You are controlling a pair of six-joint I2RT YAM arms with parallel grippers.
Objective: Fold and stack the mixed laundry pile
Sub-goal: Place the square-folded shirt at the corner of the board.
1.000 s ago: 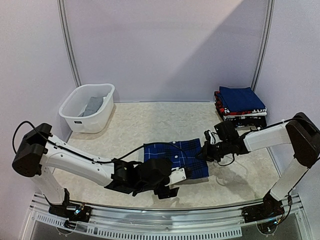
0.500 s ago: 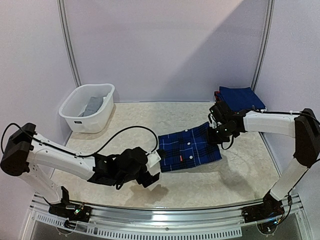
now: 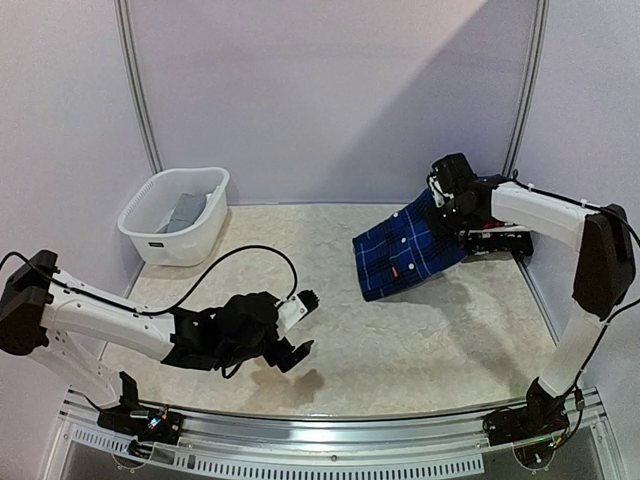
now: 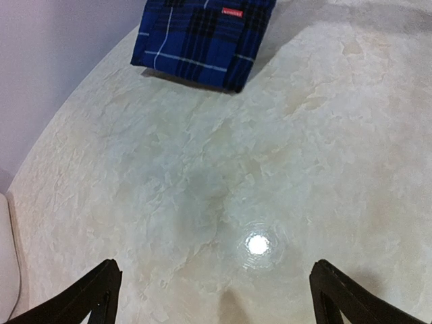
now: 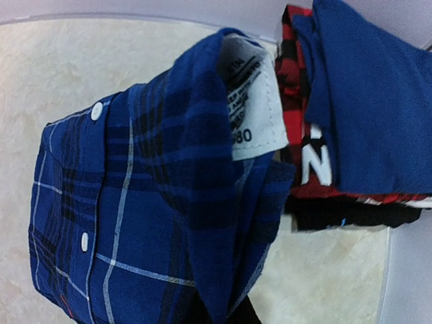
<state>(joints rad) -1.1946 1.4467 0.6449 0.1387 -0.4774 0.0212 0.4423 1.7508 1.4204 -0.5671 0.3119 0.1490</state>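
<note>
A white slotted plastic basket (image 3: pixel 185 247) stands at the far left corner of the pale, marbled stone-look worktop (image 3: pixel 400 340). Plain lilac wall panels (image 3: pixel 330 90) with grey metal uprights (image 3: pixel 139 90) rise behind.

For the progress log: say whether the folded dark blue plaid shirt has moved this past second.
Yes. The dark blue plaid shirt, in the right gripper, has gone rightward and farther back, toward the stack of folded clothes.

The plaid shirt (image 3: pixel 405 250) covers the tips of the right gripper (image 3: pixel 447 203) and part of the folded stack (image 3: pixel 505 240) behind it.
</note>
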